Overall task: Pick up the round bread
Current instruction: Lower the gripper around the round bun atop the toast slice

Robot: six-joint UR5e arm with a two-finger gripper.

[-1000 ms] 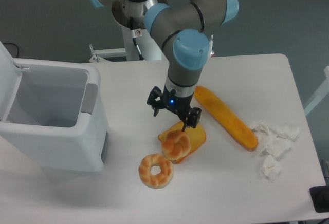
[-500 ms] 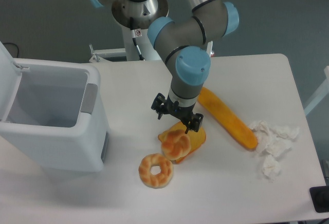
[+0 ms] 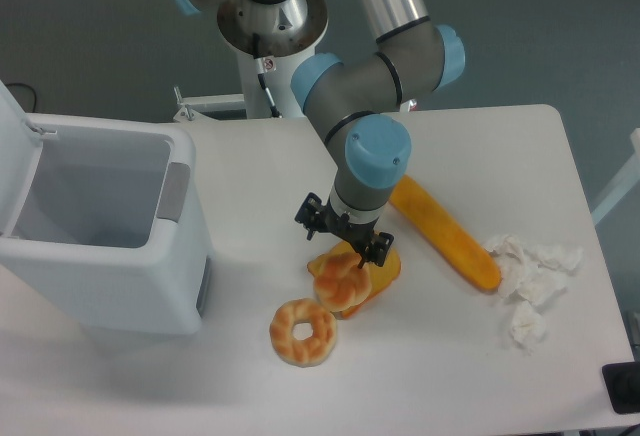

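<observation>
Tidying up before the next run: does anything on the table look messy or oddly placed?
Yes. Crumpled tissue lies loose near the table's right edge, beside the long bread. Also, the round bread sits partly on the toast instead of flat on the table.

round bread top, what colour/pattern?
Golden-orange with a knotted, crossed pattern on the round bread; only the fixed camera view shows it.

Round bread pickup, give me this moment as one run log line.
phase: approach | pincer: open, just above round bread | round bread: on toast slice, not gripped | ring bread: beside it, untouched
</observation>
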